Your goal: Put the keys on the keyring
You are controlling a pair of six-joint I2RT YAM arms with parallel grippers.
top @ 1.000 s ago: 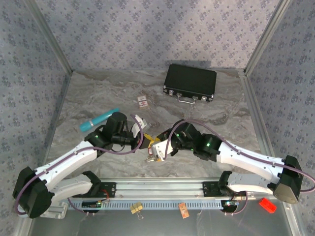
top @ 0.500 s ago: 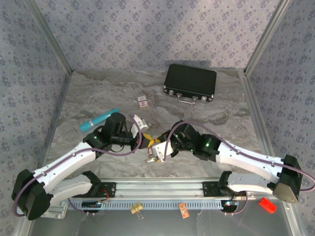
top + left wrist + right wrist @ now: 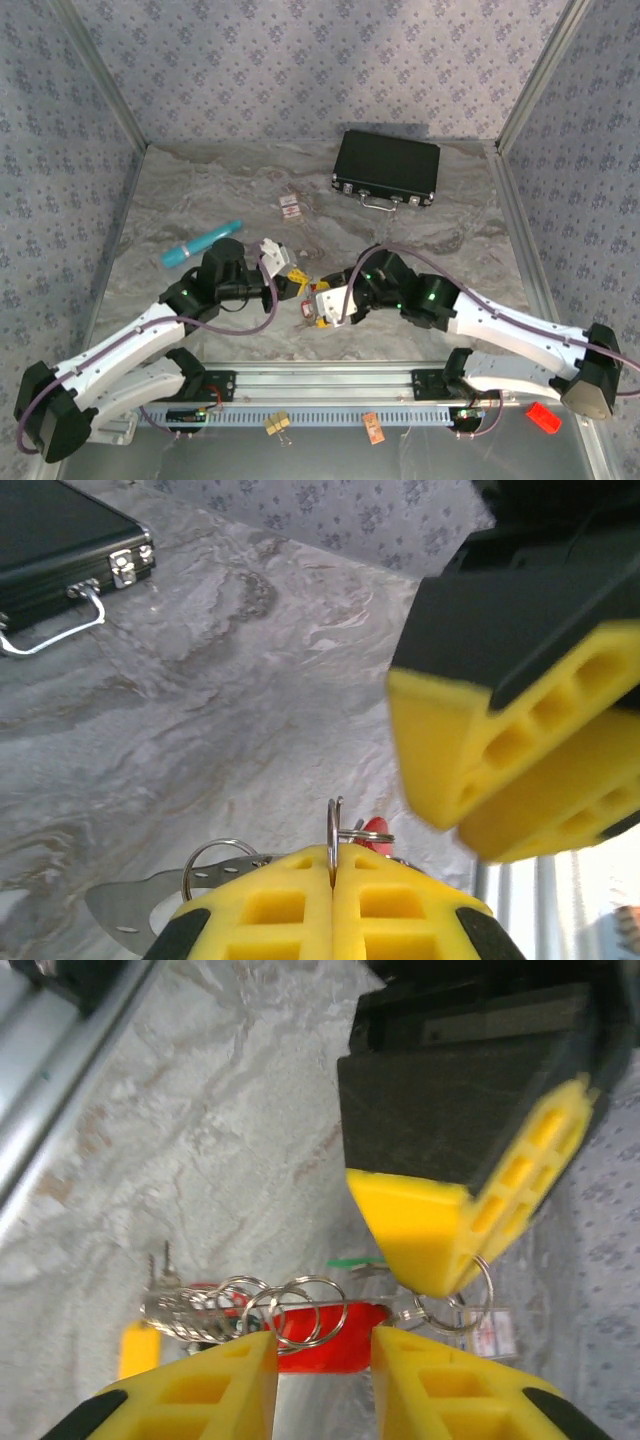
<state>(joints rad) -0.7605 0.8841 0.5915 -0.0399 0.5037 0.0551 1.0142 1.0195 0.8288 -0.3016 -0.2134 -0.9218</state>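
1. Left wrist camera: left gripper (image 3: 333,880) clamped tight, keyring (image 3: 333,825) pinched edge-on between its pads.
2. Right wrist camera: right gripper (image 3: 322,1365) jaws parted, holding nothing; keys (image 3: 195,1312) bunched just beyond its tips.
3. From above, both grippers nearly touch, front-centre.

right gripper (image 3: 322,1345) jaws now parted; left gripper (image 3: 296,278) drawn back leftward.

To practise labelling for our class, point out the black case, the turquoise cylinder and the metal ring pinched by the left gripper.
black case (image 3: 387,165), top view, lid centre.
turquoise cylinder (image 3: 202,244), top view, mid-body.
metal ring (image 3: 332,825), left wrist view, its upright edge.
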